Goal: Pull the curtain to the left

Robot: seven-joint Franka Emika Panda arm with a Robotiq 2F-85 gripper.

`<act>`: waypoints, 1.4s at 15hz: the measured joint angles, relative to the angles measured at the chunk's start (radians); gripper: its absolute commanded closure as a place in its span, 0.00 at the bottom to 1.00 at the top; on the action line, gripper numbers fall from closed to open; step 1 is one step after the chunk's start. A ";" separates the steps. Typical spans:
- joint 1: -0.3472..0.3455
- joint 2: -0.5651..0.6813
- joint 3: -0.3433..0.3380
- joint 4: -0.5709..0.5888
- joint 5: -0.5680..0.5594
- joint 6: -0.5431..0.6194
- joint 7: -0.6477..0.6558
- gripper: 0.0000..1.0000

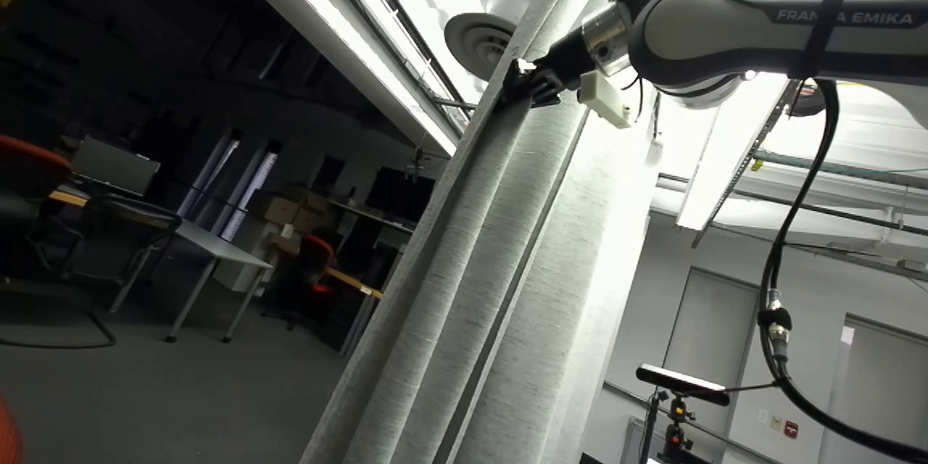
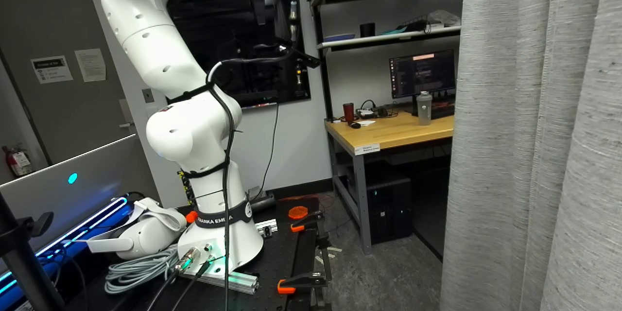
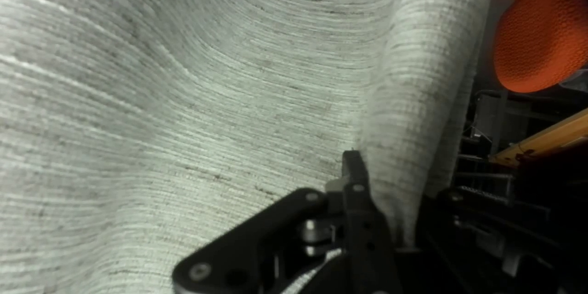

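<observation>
Near the edge of the curtain (image 1: 471, 268), which hangs in long folds in both exterior views, the gripper (image 3: 398, 177) grasps a single bunched fold; the wrist view shows the fabric narrowing where it is pinched. For the leftward drag that seems to be the step in hand, a slow, level pull would serve best, without tugging downward. Bunched cloth could creep loose, so a firm squeeze matters throughout.
</observation>
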 measured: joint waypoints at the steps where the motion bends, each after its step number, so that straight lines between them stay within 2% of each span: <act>1: 0.000 0.000 0.000 0.000 0.000 0.000 0.000 0.98; 13: 0.008 0.013 0.001 0.005 0.000 0.001 -0.002 1.00; 21: 0.095 0.148 0.105 0.152 -0.035 0.007 -0.007 1.00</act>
